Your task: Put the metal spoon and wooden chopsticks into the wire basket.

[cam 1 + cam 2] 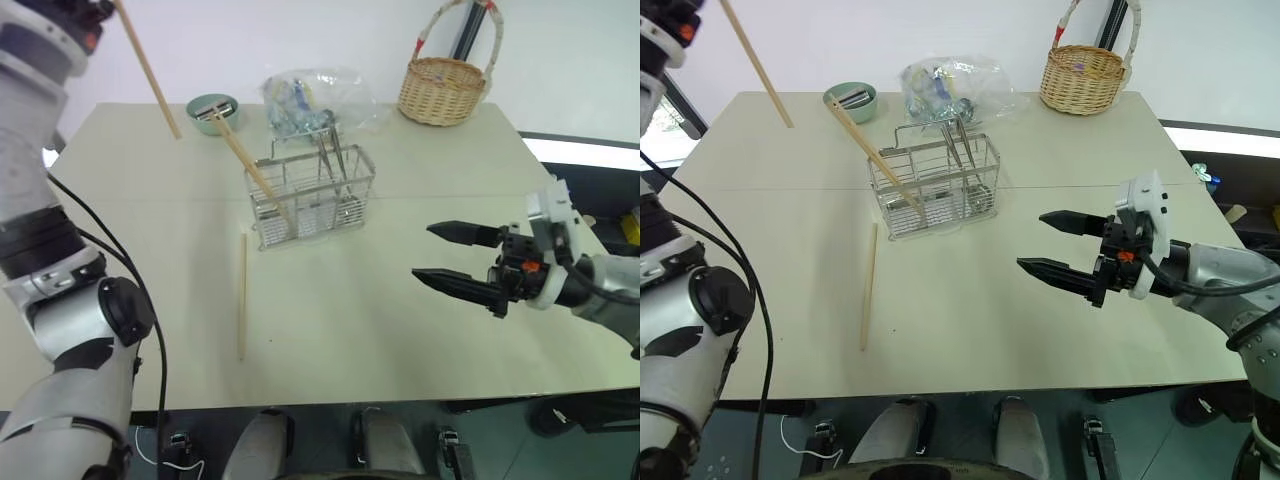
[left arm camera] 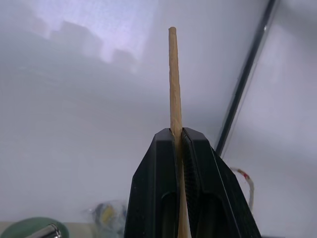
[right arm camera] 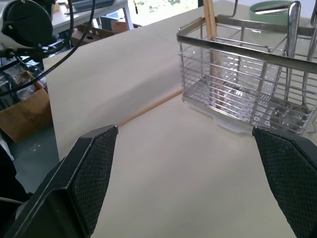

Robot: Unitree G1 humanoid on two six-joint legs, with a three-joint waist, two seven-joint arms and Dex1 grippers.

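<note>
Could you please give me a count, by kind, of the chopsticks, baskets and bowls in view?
Wooden chopsticks: 4, namely one in the left claw, two leaning in the wire basket, one lying on the table.
Baskets: 2, namely wire basket, wicker basket.
Bowls: 1, namely green bowl.
Total: 7

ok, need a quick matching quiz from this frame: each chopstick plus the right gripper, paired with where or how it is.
Things:
1. chopstick in the air
2. leaning chopsticks
3. flat chopstick
4. right gripper

States:
A. lying on the table beside the wire basket
B. open, holding nothing, over the table
C. clamped in the shut left gripper
D. standing tilted inside the wire basket

Pairs: 1-C, 2-D, 3-A, 4-B
</note>
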